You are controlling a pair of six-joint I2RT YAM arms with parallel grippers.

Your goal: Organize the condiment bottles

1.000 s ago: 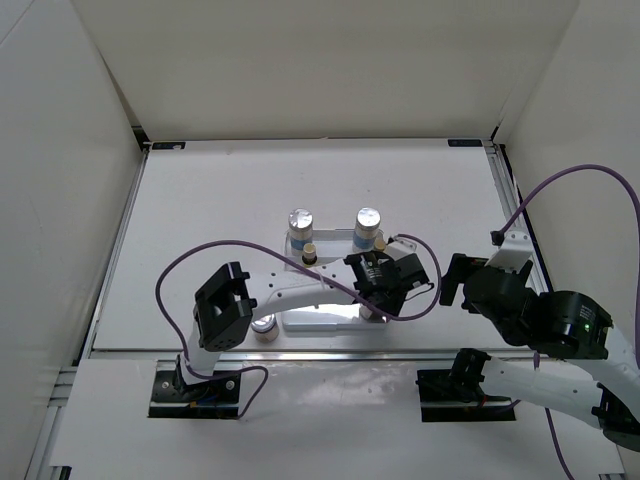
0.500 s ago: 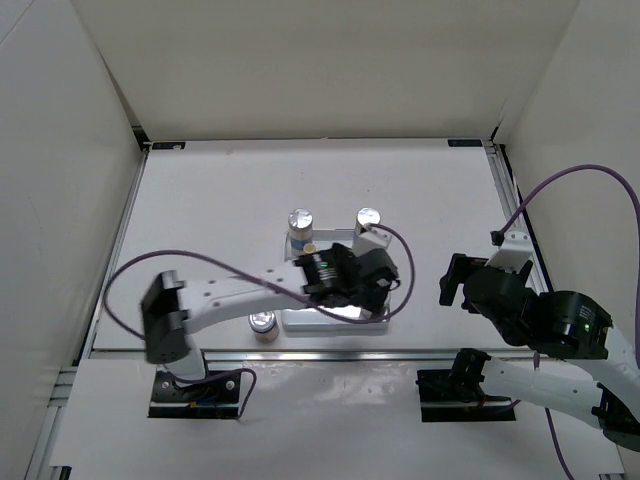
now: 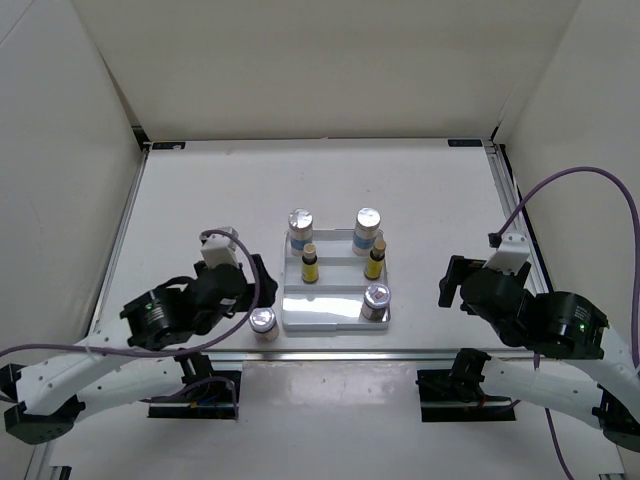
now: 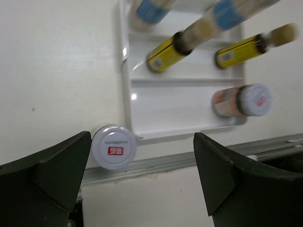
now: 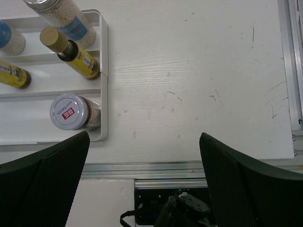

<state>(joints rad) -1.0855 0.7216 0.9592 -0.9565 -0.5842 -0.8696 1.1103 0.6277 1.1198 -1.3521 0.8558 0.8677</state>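
Note:
The white stepped tray (image 3: 325, 308) holds two white blue-labelled bottles (image 3: 300, 228) (image 3: 368, 228) at the back. Two slim yellow bottles (image 3: 310, 263) (image 3: 375, 260) stand on its middle step. A silver-lidded jar (image 3: 377, 298) occupies its front right corner. A second jar (image 3: 263, 322) stands on the table just left of the tray's front corner. My left gripper (image 3: 243, 292) hangs open beside that jar (image 4: 113, 147), holding nothing. My right gripper (image 3: 452, 283) is open to the right of the tray, with the tray's jar (image 5: 71, 112) to its left.
A metal rail (image 3: 330, 355) runs along the table's near edge, just in front of the tray and the loose jar. White walls (image 3: 60, 180) enclose the table on three sides. Purple cables (image 3: 580, 180) loop from both arms.
My left gripper opened over the tray's front right corner, leaving the jar there. The left arm then pulled back to the near left. The right arm stayed still.

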